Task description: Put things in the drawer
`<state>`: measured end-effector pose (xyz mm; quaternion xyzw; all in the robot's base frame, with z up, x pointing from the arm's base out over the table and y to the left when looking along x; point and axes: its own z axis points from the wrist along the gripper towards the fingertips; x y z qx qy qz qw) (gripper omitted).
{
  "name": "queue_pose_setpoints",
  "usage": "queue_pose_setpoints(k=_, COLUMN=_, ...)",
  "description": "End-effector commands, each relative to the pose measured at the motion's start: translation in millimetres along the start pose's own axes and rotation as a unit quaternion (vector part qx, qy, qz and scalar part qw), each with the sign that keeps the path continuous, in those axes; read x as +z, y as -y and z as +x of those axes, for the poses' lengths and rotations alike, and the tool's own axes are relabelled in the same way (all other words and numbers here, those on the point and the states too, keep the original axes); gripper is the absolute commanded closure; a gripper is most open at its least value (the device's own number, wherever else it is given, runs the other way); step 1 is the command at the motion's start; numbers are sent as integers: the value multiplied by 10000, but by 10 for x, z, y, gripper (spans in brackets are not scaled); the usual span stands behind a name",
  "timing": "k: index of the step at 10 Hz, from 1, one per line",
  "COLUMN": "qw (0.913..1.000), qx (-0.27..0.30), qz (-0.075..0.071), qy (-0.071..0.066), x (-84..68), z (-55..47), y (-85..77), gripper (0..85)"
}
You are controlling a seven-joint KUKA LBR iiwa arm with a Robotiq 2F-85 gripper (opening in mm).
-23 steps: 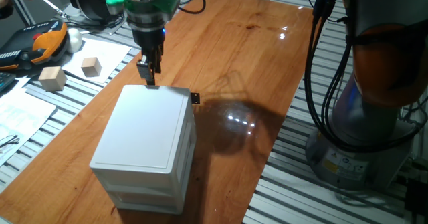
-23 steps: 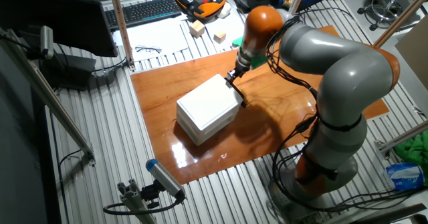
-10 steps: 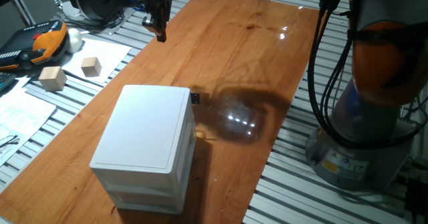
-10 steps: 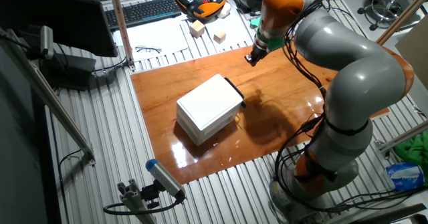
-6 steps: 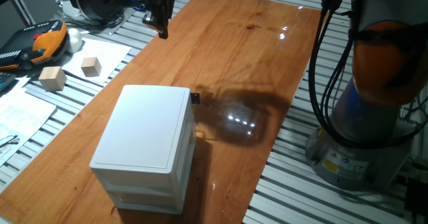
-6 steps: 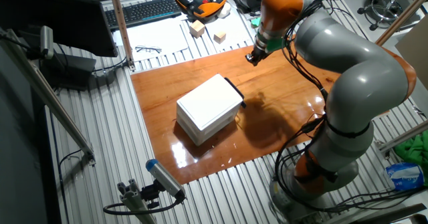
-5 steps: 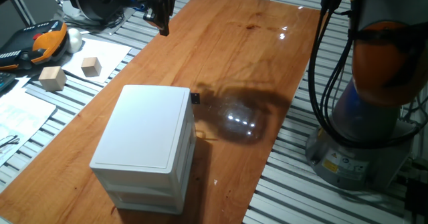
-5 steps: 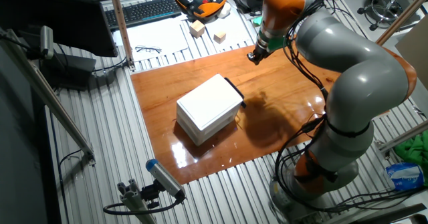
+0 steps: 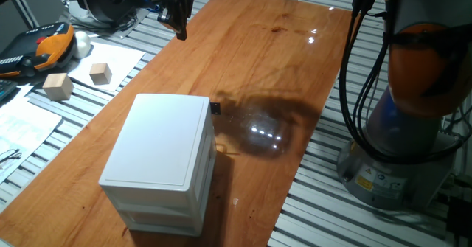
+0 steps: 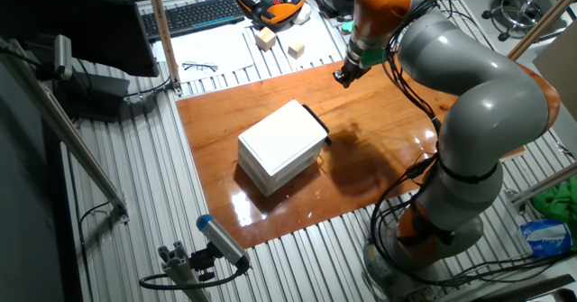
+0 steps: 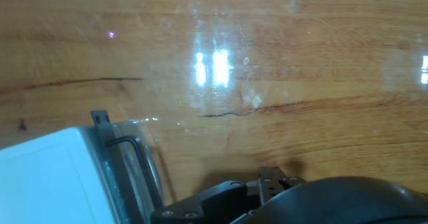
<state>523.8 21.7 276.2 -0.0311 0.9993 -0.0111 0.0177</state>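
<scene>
Your end effector [image 9: 179, 32] hovers, shut and empty; below it the shallow white plastic drawer [image 9: 209, 133] sits shut, blocking any drop-in.

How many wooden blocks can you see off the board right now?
2: one wooden block lies on the slatted bench, another on the paper beside it. Others may be hidden.

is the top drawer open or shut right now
Shut. The drawer front sits flush with the cabinet, only its black knob sticking out.

Shut white drawer [image 9: 206, 133], knob [image 9: 215, 108] outward.
</scene>
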Motion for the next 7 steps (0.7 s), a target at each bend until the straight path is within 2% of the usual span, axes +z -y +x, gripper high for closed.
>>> queue_pose_setpoints(k=1, qw=10000, qx=15, qz=-7, qy=-9, x=-2, z=6, y=-9, gripper=850)
queue_pose_setpoints(k=7, qw=10000, qx=-8, qz=-8, qy=-16, x=-5, z=7, y=-3, gripper=850)
